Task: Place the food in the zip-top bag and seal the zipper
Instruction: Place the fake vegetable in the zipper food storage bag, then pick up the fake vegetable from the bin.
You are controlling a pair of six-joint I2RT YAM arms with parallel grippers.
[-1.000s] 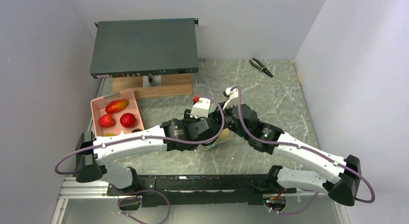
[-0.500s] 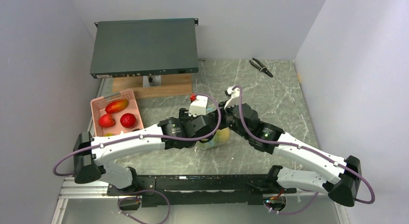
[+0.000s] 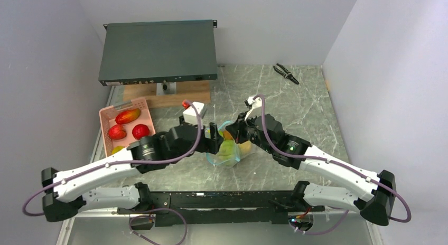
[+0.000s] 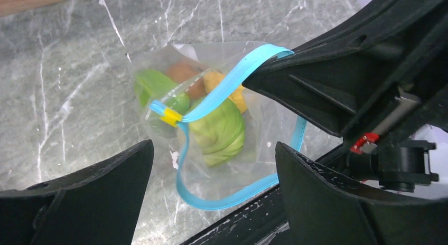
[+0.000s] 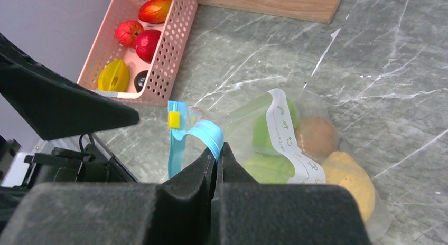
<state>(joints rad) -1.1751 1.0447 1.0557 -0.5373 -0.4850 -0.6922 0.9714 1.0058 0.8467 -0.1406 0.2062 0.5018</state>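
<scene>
The clear zip-top bag (image 3: 228,152) lies on the marble between my two grippers, its mouth gaping. Green (image 4: 219,131), brown-orange (image 4: 182,73) and yellow (image 4: 239,97) food sits inside it. The teal zipper (image 4: 227,86) loops up from the bag and carries a yellow slider (image 4: 170,117). My right gripper (image 5: 217,148) is shut on the zipper (image 5: 208,131) and holds that edge raised. Just left of the bag, my left gripper (image 4: 214,150) is open and holds nothing. More food lies in the basket: red (image 3: 140,131), red-yellow (image 3: 128,116) and yellow-green (image 5: 113,75) pieces.
A pink slotted basket (image 3: 122,105) stands at the left edge of the table. Behind it, a dark flat equipment box (image 3: 158,49) rests on a wooden board (image 3: 185,92). Pliers (image 3: 286,73) lie at the far right.
My left gripper opened and the left arm drew back to the left, off the bag. The bag and the food in it now show. The right gripper stayed shut on the zipper.
</scene>
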